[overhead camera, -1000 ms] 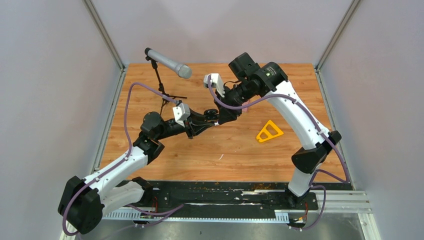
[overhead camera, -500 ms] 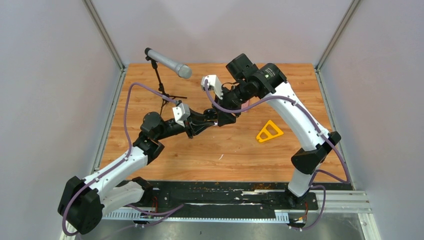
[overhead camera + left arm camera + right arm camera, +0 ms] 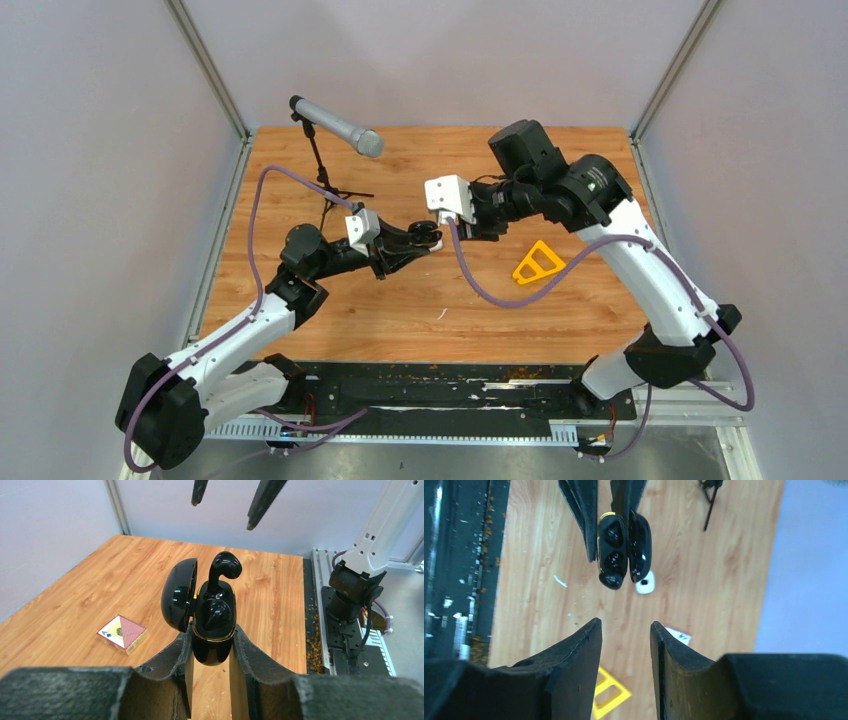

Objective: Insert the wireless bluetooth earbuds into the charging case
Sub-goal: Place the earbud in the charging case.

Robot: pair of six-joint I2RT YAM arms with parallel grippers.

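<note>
Case [image 3: 212, 647], glossy black, is clamped upright between the left fingers [image 3: 186, 647], which are closed on its lower body. Its lid [image 3: 177, 600] hangs open to one side. One black earbud [image 3: 216, 612] lies seated in the socket nearer those fingers. A second earbud [image 3: 223, 566] stands in the socket farther from them, stem down and head well proud of the rim, not fully home. The right fingers [image 3: 591, 640] face the case's open top, apart from it, spread with nothing between them. Beyond the case from the right fingers a small white object [image 3: 644, 582] lies on the counter [image 3: 704, 580], possibly another case; it is too small to say. A yellow triangle [image 3: 609, 696] lies beneath the right fingers, and a card box [image 3: 121, 632] lies off beside the left ones.
</note>
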